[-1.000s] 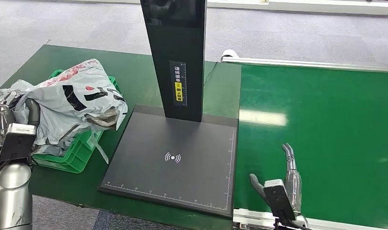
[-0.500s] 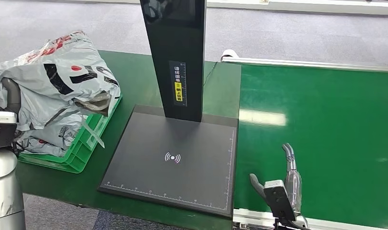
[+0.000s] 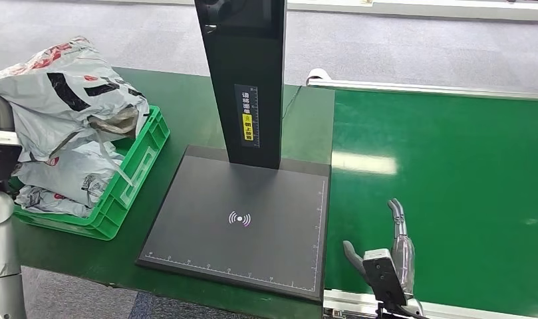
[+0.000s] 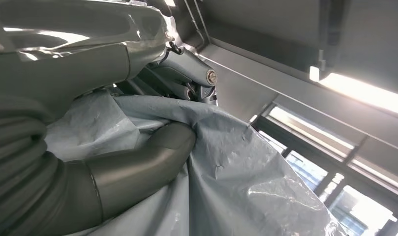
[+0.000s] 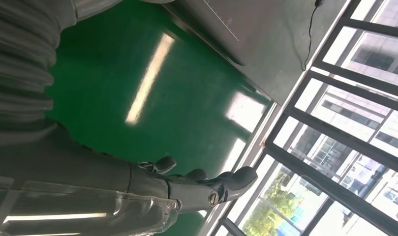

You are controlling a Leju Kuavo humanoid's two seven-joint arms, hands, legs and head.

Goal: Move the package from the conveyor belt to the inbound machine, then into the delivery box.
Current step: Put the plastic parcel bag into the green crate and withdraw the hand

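A crumpled grey plastic mailer package [image 3: 66,93], gripped in the left hand [image 4: 152,152], is best released only once lowered squarely into the green slatted plastic crate [image 3: 130,179] beneath it, while the right hand [image 3: 389,256] rests open-fingered and empty.

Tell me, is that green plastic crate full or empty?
Neither: the green plastic crate is partly filled with crumpled grey plastic mailer bags lying below its rim.

Parcel depot: conveyor belt [image 3: 445,179], scanning machine [image 3: 243,219].
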